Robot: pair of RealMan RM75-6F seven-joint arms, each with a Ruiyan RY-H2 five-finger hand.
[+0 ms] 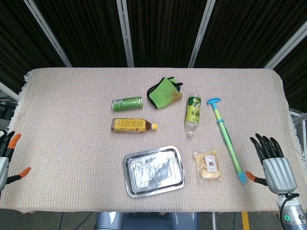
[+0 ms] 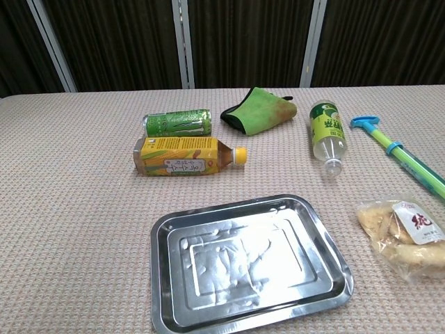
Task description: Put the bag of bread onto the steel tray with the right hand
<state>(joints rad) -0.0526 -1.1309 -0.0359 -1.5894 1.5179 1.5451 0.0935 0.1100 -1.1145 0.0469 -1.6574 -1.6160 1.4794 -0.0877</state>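
Note:
The bag of bread (image 1: 207,165) (image 2: 402,236) is a clear packet with a white label, lying flat just right of the empty steel tray (image 1: 154,171) (image 2: 246,260). My right hand (image 1: 269,165) hovers open at the table's right edge, fingers spread, well to the right of the bag and holding nothing. At the far left edge my left hand (image 1: 5,158) is open too, only partly in the head view. The chest view shows neither hand.
A green-and-blue pump stick (image 1: 227,140) lies between the bag and my right hand. Behind the tray lie a yellow drink bottle (image 1: 133,125), a green can (image 1: 127,103), a green cloth (image 1: 165,92) and a green-labelled bottle (image 1: 193,111).

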